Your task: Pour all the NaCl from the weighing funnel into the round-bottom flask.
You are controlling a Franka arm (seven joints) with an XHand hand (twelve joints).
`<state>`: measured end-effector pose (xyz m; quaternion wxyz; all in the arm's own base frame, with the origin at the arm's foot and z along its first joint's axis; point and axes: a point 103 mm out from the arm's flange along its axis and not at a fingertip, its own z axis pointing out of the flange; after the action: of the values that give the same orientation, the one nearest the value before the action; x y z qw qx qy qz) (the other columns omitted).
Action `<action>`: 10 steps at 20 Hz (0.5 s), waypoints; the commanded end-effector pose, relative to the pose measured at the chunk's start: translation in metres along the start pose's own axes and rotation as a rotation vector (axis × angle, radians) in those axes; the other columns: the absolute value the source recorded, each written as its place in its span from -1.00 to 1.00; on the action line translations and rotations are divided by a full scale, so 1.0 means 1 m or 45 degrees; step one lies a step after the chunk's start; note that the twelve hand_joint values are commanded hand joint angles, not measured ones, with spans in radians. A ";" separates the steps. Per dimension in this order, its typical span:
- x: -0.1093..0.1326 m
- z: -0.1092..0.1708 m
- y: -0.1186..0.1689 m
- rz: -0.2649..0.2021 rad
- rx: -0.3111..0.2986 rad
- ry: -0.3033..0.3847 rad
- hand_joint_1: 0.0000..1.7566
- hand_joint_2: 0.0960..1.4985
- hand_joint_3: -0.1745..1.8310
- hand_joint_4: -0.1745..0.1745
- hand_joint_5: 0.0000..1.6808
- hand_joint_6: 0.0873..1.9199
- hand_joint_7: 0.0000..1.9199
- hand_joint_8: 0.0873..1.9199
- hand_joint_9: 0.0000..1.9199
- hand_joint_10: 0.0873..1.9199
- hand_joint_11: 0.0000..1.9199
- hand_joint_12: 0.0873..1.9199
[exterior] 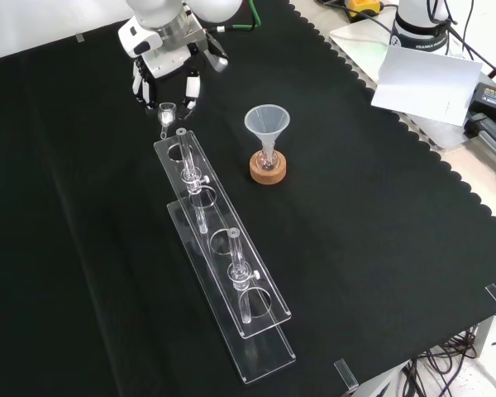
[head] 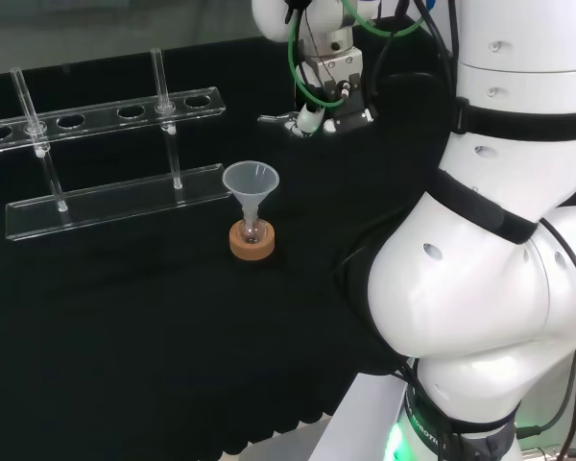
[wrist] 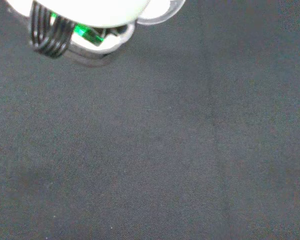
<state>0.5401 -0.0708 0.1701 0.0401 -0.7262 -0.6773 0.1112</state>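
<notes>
A small clear weighing funnel (exterior: 167, 110) shows just beyond the far end of the clear rack in the front view. I cannot tell whether it rests on the cloth or my hand (exterior: 170, 59) holds it, with the fingers (exterior: 190, 88) straight and to either side. In the head view the hand (head: 328, 108) is at the top, right of the rack. The small round-bottom flask (exterior: 268, 157) (head: 252, 229) sits on a cork ring (exterior: 268, 172) (head: 252, 243) with a clear plastic funnel (exterior: 267, 121) (head: 251, 181) in its neck.
A long clear two-tier rack (exterior: 223, 273) (head: 115, 197) with upright posts lies between the flask and the cloth's left side in the front view. Past the cloth's scalloped edge (exterior: 413, 132) lie a white sheet (exterior: 426, 83) and cables.
</notes>
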 end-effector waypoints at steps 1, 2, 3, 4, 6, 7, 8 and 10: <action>-0.002 -0.015 -0.023 0.035 -0.016 -0.017 0.33 -0.25 -0.24 1.00 0.85 -1.00 -0.06 -0.42 0.27 -0.87 0.12 -0.14; -0.001 -0.018 -0.027 0.039 -0.022 -0.017 0.33 -0.25 -0.24 1.00 0.85 -1.00 -0.06 -0.42 0.27 -0.88 0.12 -0.14; -0.001 -0.021 -0.031 0.043 -0.028 -0.017 0.33 -0.25 -0.24 1.00 0.85 -1.00 -0.06 -0.42 0.27 -0.88 0.12 -0.14; -0.002 -0.025 -0.035 0.047 -0.034 -0.017 0.33 -0.25 -0.24 1.00 0.85 -1.00 -0.06 -0.42 0.27 -0.88 0.12 -0.14; -0.002 -0.032 -0.043 0.058 -0.045 -0.019 0.33 -0.25 -0.24 1.00 0.85 -1.00 -0.06 -0.42 0.27 -0.88 0.12 -0.14; -0.003 -0.035 -0.048 0.065 -0.049 -0.020 0.33 -0.25 -0.24 1.00 0.85 -1.00 -0.06 -0.42 0.27 -0.88 0.12 -0.14; -0.003 -0.039 -0.052 0.071 -0.054 -0.022 0.33 -0.25 -0.24 1.00 0.85 -1.00 -0.06 -0.42 0.27 -0.88 0.12 -0.14; -0.003 -0.046 -0.063 0.084 -0.066 -0.030 0.33 -0.25 -0.24 1.00 0.86 -1.00 -0.06 -0.42 0.27 -0.88 0.12 -0.14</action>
<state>0.5117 -0.0677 0.2093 0.0205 -0.7384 -0.6661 0.1032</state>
